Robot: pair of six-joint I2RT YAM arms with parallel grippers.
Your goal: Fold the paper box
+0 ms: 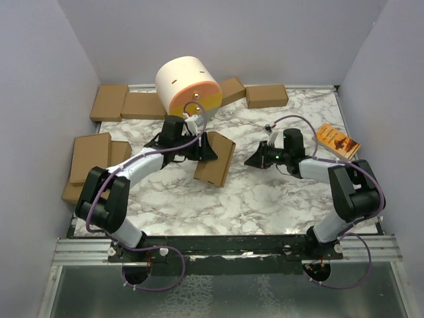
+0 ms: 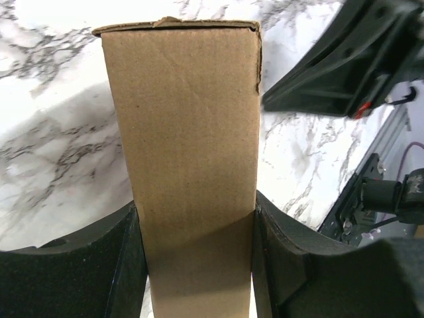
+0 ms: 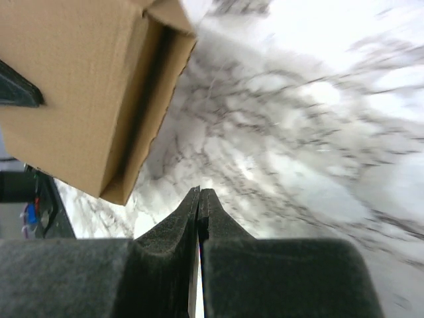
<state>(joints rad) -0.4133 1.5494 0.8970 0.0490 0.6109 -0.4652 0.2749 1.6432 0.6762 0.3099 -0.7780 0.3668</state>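
The paper box (image 1: 215, 159) is a small flat brown cardboard box, held tilted above the middle of the marble table. My left gripper (image 1: 207, 151) is shut on it: in the left wrist view the box (image 2: 189, 159) fills the gap between both black pads (image 2: 275, 258), which press its broad faces. My right gripper (image 1: 254, 159) is shut and empty, a short way to the right of the box and pointing toward it. In the right wrist view its closed fingertips (image 3: 199, 199) hover over the marble, with the box (image 3: 86, 93) at upper left.
Several ready-made brown boxes lie along the back wall (image 1: 266, 95) and stacked at the left edge (image 1: 89, 156). A white and orange cylinder (image 1: 187, 85) stands at the back centre. A small orange booklet (image 1: 337, 140) lies at the right.
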